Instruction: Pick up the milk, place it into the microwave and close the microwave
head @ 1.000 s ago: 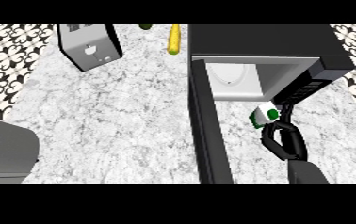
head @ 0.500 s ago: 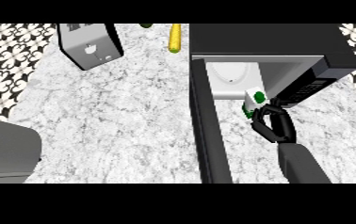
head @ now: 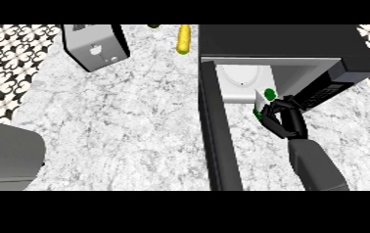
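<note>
A kitchen: a grey-and-white marbled counter [head: 130, 124] fills the view, with a black microwave [head: 289, 43] standing at the far right, its door [head: 217, 129] swung open toward the near edge. A silver toaster [head: 95, 46] sits far left above a black-and-white patterned tile floor [head: 18, 70]

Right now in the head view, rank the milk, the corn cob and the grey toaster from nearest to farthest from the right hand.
1. Milk: in the right hand, at the microwave's opening.
2. Corn cob: far edge, left of the microwave.
3. Toaster: far left.
</note>
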`<state>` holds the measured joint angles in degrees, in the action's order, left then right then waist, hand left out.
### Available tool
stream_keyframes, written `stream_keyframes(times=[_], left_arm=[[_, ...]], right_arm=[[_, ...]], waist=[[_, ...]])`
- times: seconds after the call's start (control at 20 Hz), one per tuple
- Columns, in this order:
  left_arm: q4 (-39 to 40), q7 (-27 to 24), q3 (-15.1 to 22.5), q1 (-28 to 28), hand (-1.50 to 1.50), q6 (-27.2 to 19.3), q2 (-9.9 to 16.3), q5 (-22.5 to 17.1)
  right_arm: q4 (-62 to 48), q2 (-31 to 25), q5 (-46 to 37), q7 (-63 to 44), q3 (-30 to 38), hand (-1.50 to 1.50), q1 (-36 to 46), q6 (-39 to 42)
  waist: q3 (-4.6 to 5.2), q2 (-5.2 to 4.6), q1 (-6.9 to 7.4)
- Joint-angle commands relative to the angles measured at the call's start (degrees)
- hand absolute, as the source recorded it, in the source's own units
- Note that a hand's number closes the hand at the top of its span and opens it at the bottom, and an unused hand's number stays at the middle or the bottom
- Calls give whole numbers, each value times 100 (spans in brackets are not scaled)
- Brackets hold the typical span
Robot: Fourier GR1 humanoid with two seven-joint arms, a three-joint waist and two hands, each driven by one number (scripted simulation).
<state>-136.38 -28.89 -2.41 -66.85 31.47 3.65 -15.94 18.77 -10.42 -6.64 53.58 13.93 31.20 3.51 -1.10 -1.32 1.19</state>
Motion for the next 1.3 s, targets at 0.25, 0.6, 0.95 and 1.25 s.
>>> stream_keyframes(times=[0.25, 0.6, 0.95, 1.25], left_arm=[[-63, 22, 37, 441, -150, -23, 37, -215], [-41, 75, -16, 640, -150, -16, 136, -269], [-5, 171, -72, 747, -150, -35, 224, -238], [31, 233, -183, 906, -150, -46, 335, -262]], right_arm=[[-1, -590, -350, -652, -142, 150, 1305, -1089], [-149, -732, -285, -694, -106, 150, 1402, -1463], [-237, -668, -92, -588, 4, 150, 1407, -1856], [-247, -811, 58, -450, 67, 150, 1322, -1890]], waist=[[104, -55, 416], [106, -116, 573], [96, -157, 737], [97, -188, 794]])
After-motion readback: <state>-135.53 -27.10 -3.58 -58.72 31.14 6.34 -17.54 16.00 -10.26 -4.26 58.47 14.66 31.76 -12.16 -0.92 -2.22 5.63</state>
